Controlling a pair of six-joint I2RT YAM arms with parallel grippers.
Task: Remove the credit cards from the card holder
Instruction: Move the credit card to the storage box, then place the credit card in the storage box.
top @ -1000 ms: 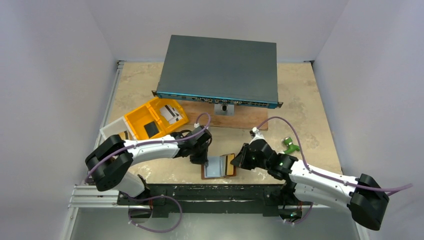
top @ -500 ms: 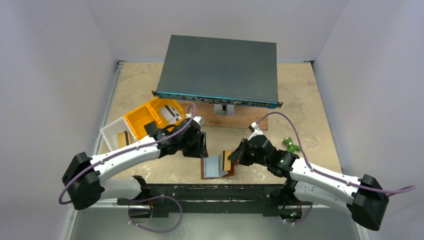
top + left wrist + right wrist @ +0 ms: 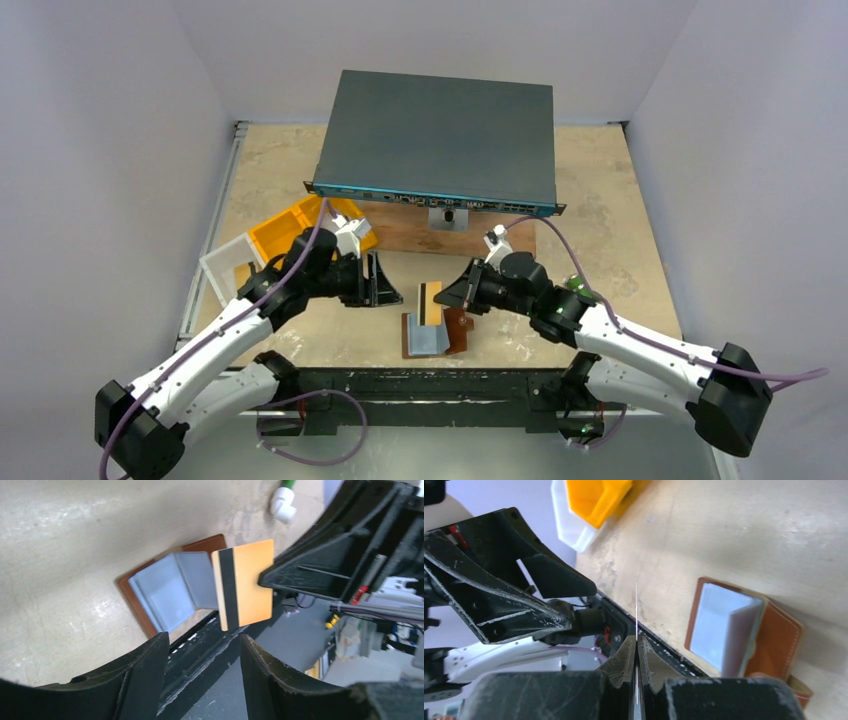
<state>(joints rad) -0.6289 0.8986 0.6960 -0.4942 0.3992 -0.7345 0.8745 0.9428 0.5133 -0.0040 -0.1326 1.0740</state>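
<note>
The card holder (image 3: 428, 340) is a brown leather wallet lying open near the table's front edge, with its pale blue pockets (image 3: 162, 587) raised. My right gripper (image 3: 452, 297) is shut on one edge of an orange credit card (image 3: 430, 300) with a black stripe. The card (image 3: 245, 582) hangs upright just above the holder and clear of its pockets. The right wrist view shows that card only as a thin edge (image 3: 636, 607) between the shut fingers (image 3: 628, 652). My left gripper (image 3: 385, 281) hovers open and empty to the left of the card.
A yellow tray (image 3: 285, 236) and a clear plastic box (image 3: 222, 266) stand at the left, partly behind my left arm. A large grey network switch (image 3: 440, 140) rests on a wooden board (image 3: 480, 237) at the back. A green and white fitting (image 3: 577, 288) lies at the right.
My left gripper opened, rose off the card holder and drew back to the left. My right gripper pulled the orange card up and out of the holder.
</note>
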